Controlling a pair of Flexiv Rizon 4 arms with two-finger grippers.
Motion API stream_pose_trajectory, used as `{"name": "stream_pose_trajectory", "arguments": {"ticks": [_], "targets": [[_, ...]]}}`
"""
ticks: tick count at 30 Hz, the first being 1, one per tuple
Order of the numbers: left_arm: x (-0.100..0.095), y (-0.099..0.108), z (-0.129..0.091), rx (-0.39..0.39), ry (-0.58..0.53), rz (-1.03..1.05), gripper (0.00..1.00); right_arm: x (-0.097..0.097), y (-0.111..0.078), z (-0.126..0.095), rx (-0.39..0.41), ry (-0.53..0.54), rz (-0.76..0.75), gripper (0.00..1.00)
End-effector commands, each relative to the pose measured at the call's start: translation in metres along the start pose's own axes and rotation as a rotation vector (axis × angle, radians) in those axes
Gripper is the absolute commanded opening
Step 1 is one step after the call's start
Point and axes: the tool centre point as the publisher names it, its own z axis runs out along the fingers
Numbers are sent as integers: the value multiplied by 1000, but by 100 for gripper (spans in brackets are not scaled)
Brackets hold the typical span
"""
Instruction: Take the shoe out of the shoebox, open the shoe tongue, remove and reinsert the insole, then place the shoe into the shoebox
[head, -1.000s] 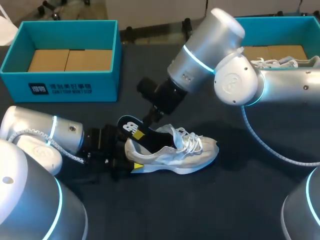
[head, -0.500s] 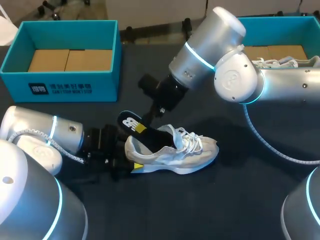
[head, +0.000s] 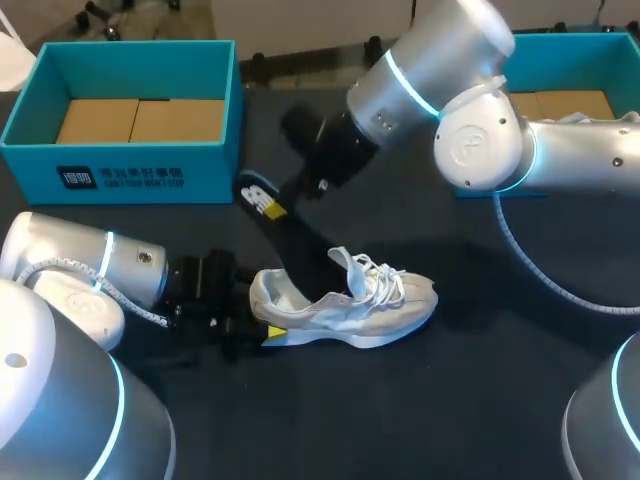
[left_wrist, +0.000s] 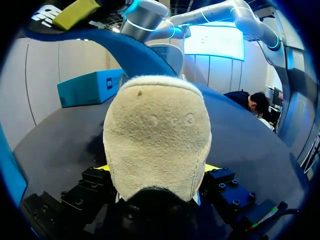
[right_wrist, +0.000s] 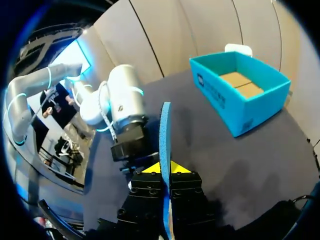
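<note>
Dark tabletop (head: 450, 400) is occupied by a white shoe (head: 350, 305) standing on its sole, its heel clamped between the fingers of the left gripper (head: 255, 315). A dark insole (head: 262, 200) bearing a white logo is pinched edge-on by the right gripper (right_wrist: 164, 169) and held slanting above the shoe's opening. A teal shoebox (head: 150, 175) behind is marked with a dark label (head: 120, 179) in white print.

The shoe (head: 345, 305) is cream-white with white laces (head: 378, 280); the insole (head: 292, 245) is black, blue-edged, with a white logo (head: 262, 201); the box (head: 120, 170) is teal; the table (head: 450, 400) is black.
</note>
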Motion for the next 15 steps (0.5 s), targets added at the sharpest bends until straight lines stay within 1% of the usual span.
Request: {"name": "stream_pose_trajectory", "arguments": {"ticks": [1, 10, 15], "targets": [[-3, 2, 2, -3, -1, 0, 0, -3, 8, -8, -18, -31, -16, 0], [-3, 2, 2, -3, -1, 0, 0, -26, 32, -21, -78, -126, -56, 0], [-3, 2, 2, -3, -1, 0, 0, -38, 46, -29, -160, -210, -90, 0]]}}
